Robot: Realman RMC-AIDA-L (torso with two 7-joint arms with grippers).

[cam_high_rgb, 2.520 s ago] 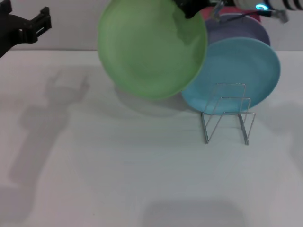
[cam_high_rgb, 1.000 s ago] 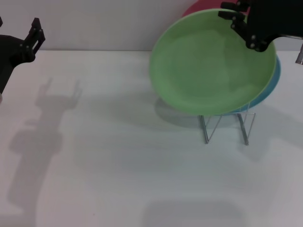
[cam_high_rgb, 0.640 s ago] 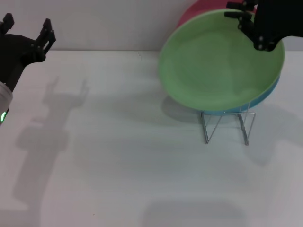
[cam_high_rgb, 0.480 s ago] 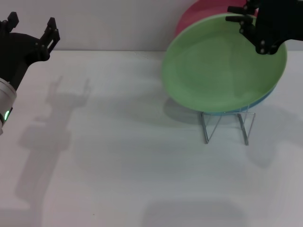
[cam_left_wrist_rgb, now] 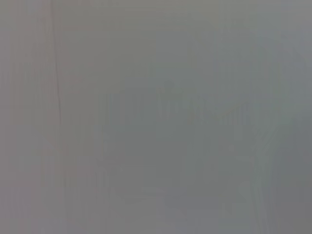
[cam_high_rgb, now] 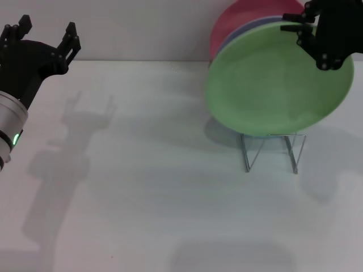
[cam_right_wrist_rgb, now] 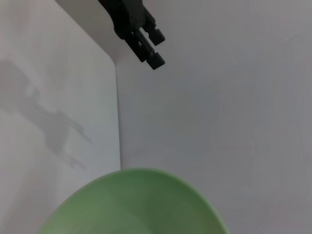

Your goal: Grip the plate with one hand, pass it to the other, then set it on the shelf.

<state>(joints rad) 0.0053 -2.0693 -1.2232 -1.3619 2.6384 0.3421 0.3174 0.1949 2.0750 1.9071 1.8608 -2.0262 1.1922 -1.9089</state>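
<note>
Handover looks done, we're in the placing step. Right gripper (cam_high_rgb: 306, 34) has the plate (cam_high_rgb: 278, 85) pinched at its upper rim, fingers clamped on the edge. Plate is held nearly upright, tilted back, directly above the wire rack (cam_high_rgb: 271, 141) and in front of the lavender plate (cam_high_rgb: 249, 28) and the red plate (cam_high_rgb: 238, 20) that stand in the rack. Any turquoise plate is hidden behind the green one; can't see it from the head view.

Can't tell whether the plate's lower rim is seated in the rack or just above it: the rim overlaps the top wires, but contact isn't readable.

Left gripper (cam_high_rgb: 45, 42) is well away from the rack, at the far side of the worktop (cam_high_rgb: 147, 192) by the back wall, fingers spread, holding nothing. It also shows in the right wrist view (cam_right_wrist_rgb: 141, 34), again well clear of the plate (cam_right_wrist_rgb: 131, 204). Left wrist view shows only blank grey, no info.

Next move, my read: lower the plate so its bottom rim drops into a free front slot between the wires, let it lean back against the standing plates, then spread the fingers and pull up and away.

Risk: rim missing the slot and sliding forward off the rack on release. Confirm seating first.
</note>
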